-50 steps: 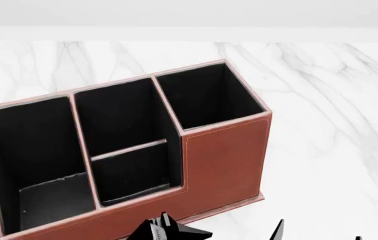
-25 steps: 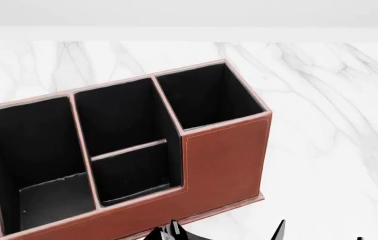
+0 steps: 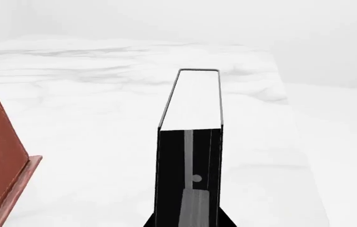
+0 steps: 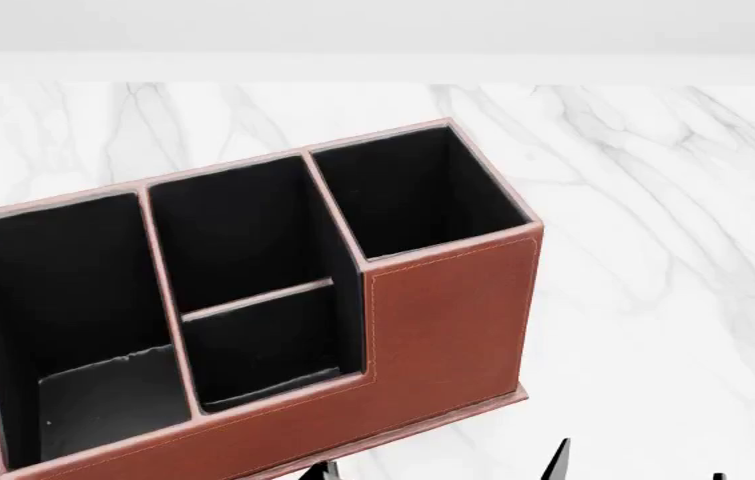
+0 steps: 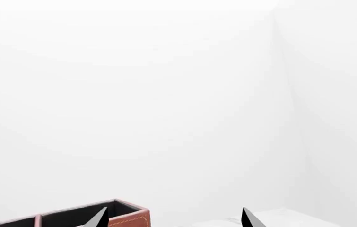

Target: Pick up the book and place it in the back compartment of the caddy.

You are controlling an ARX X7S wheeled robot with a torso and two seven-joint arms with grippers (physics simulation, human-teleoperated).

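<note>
No legible text, labels, brands, numbers or signs in any view.

You find no lettering on the caddy (image 4: 451, 310): its reddish-brown outer wall shows only a pale stitched line, and the black lining is plain. The book (image 3: 189, 142) presents a black spine with a grey stripe, a pale dot and a grey block, and a white page edge, with no legible title. The marble table (image 4: 657, 200) carries only grey veining.

I see a white marble table (image 4: 644, 220) filling most of the head frame; the caddy (image 4: 444, 320) sits directly on it, left of centre, its base flat on the marble.
</note>
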